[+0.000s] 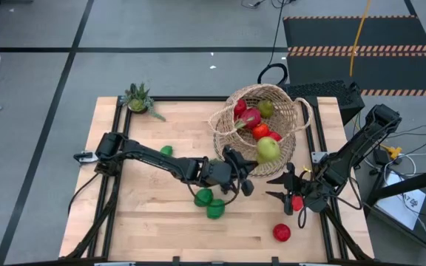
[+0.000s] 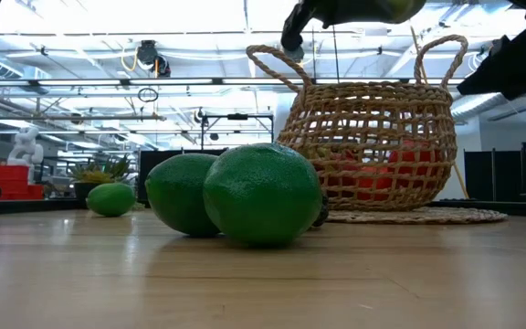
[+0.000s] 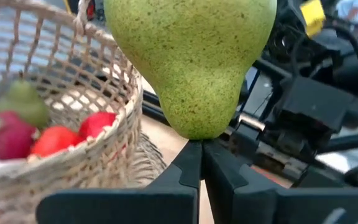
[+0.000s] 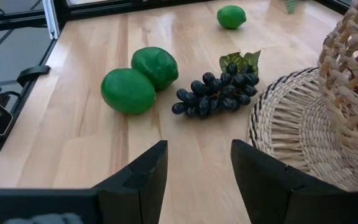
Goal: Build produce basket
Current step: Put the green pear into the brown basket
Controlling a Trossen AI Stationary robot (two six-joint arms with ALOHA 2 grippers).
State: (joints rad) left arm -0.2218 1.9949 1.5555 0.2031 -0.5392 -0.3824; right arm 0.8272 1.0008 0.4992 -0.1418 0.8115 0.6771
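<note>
My left pincer (image 3: 201,152), pinched shut on the pear (image 3: 194,59) stem, holds it out sideways at the basket (image 1: 291,111) rim; my right pincer (image 1: 287,190) waits empty, half-open

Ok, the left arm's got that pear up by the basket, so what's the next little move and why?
Probably carry the pear a bit further in over the basket before letting go. The left gripper pinches it shut at its narrow end, and it is held near the rim rather than over the middle, where other fruit already lies. The right gripper waits open above the table.
</note>
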